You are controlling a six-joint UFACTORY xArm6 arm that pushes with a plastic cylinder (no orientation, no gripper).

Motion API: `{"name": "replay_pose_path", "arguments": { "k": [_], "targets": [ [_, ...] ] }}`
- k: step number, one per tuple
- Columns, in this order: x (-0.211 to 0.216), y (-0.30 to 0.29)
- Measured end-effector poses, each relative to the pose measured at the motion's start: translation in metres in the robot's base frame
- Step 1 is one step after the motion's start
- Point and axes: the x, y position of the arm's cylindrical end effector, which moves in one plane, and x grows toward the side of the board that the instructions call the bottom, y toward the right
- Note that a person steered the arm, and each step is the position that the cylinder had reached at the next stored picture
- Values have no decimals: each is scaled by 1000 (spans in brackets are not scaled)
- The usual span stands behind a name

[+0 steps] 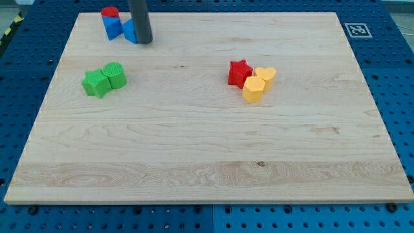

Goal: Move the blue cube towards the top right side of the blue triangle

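Two blue blocks sit side by side near the board's top left. The left one (112,27) looks like the blue triangle. The right one (130,31) looks like the blue cube, and the rod hides its right part. My tip (145,43) rests on the board against the cube's right side. The cube lies just right of the triangle and seems to touch it.
A red block (110,11) sits just above the blue triangle. A green star (96,83) and a green rounded block (116,74) sit together at the left. A red star (240,72) and two yellow blocks (265,74) (253,89) cluster right of centre. A tag (356,30) marks the top right corner.
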Motion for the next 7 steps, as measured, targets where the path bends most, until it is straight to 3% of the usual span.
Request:
{"name": "replay_pose_path", "arguments": {
  "k": [4, 7],
  "targets": [
    [-29, -11],
    [3, 5]
  ]
}}
